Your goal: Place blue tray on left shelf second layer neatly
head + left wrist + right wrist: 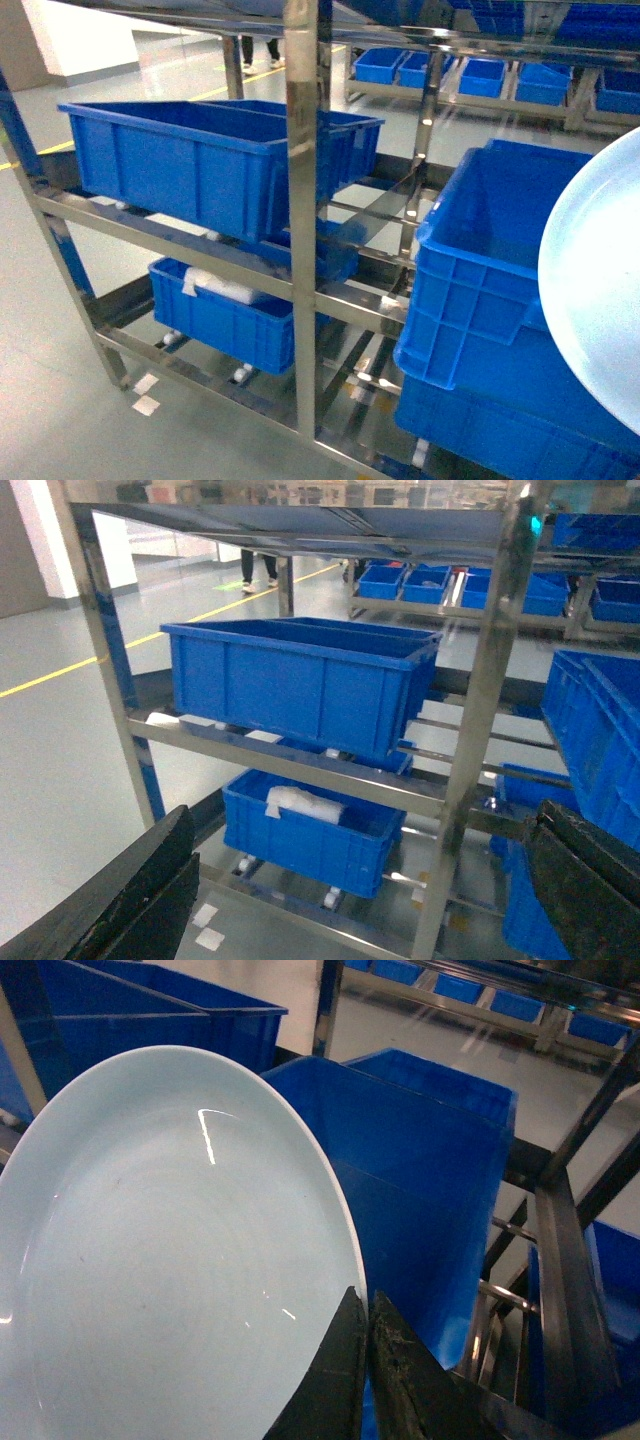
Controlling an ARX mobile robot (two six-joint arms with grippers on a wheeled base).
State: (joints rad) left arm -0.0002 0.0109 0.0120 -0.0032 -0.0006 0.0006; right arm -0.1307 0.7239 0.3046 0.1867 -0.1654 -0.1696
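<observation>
Two claws are in play: the right claw [362, 1360] has its fingers pressed together on the rim of the blue tray [170, 1260], pinching it at the near edge so the dish hangs tilted in the air, well off any shelf, in front of the crates at the right of the rack. That edge grip probably lets the tray be slid in flat between the uprights. The left claw [360, 900] stands spread and holds nothing, its dark fingers low at both bottom corners of its wrist view, likely kept free to steady the dish. Its camera faces the left shelf second layer [170, 235], where a big crate [210, 160] fills most of the rails, so free room looks scarce. In the head view the tray [595, 290] is cut off by the right edge, and neither arm shows; how much bare rail lies behind the crate cannot be made out
</observation>
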